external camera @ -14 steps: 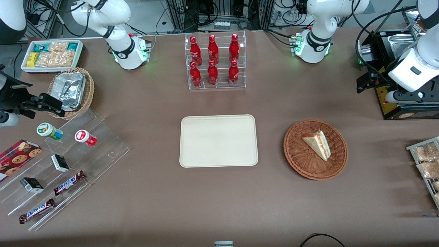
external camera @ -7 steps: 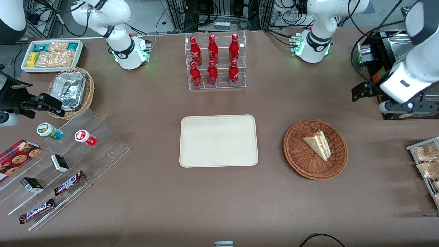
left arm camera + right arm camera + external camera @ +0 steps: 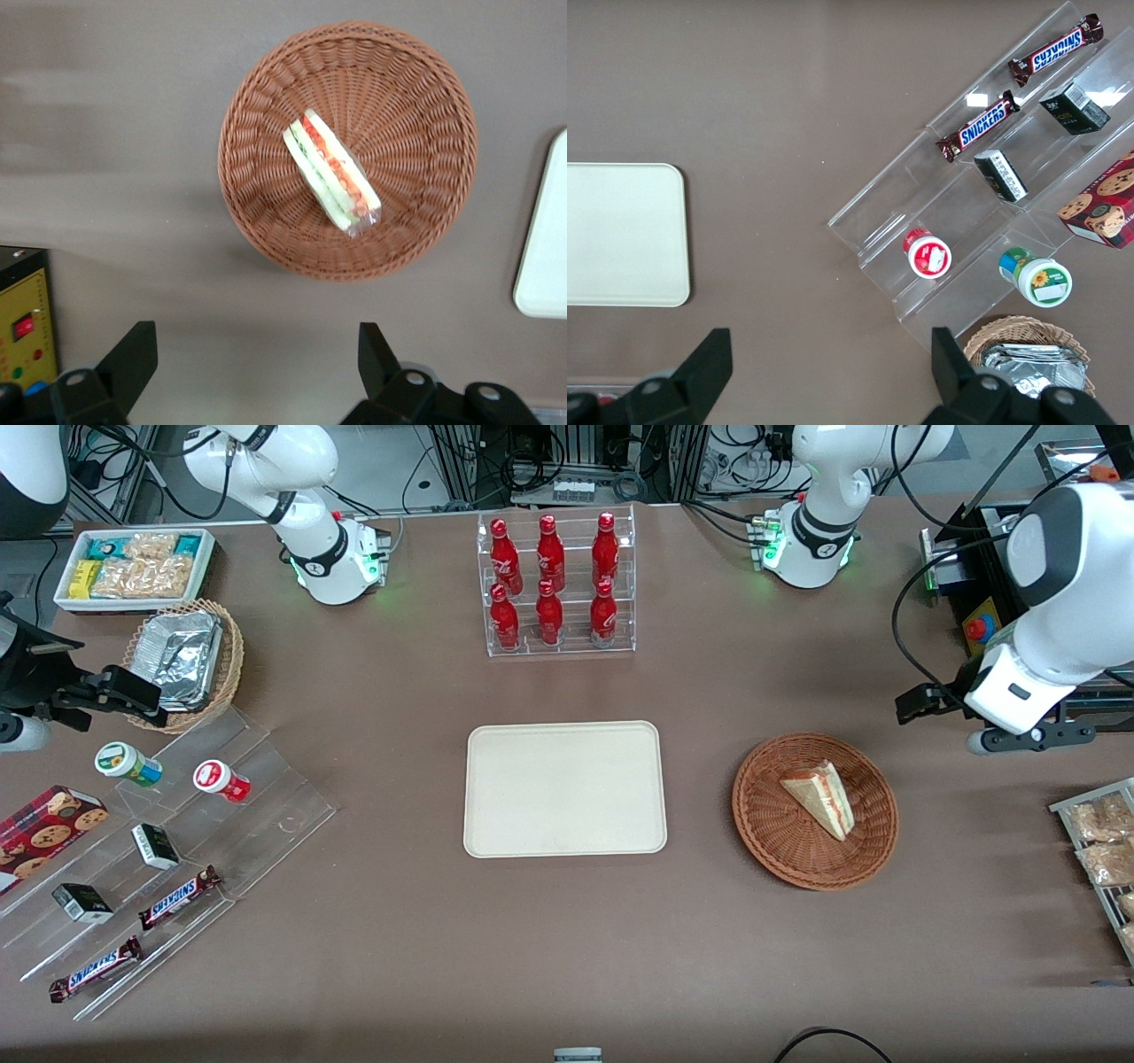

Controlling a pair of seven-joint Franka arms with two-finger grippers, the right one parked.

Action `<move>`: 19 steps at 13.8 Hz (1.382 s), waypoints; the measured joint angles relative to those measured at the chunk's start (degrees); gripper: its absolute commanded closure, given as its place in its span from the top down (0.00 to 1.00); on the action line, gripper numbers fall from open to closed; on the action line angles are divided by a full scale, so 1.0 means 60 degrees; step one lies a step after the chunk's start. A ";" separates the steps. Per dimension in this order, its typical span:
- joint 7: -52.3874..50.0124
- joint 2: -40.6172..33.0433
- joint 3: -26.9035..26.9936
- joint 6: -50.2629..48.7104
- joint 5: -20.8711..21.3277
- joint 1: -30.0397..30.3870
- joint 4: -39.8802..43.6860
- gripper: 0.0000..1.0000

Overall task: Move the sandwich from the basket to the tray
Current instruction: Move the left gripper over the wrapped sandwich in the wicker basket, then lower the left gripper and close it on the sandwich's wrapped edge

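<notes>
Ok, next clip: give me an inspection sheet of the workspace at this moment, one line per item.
Surface: brown table, nothing spilled.
Job's things: sandwich lies in the basket; tray holds nothing and sits beside the basket, toward the parked arm's end.
Clutter: rack of red bottles, farther from the front camera than the tray; clear stepped stand with Snickers bars and small tubs; tan basket of foil containers; white bin of snacks; wire rack of packaged snacks.
Grippers: claw open, above the table beside the basket, holding nothing.
Cables: black cable loops off the working arm.
Surroundings: yellow control box near the claw.
</notes>
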 measured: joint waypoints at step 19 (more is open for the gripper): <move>-0.4154 0.1305 -0.0828 0.3095 -0.0301 -0.0136 -0.1362 1.00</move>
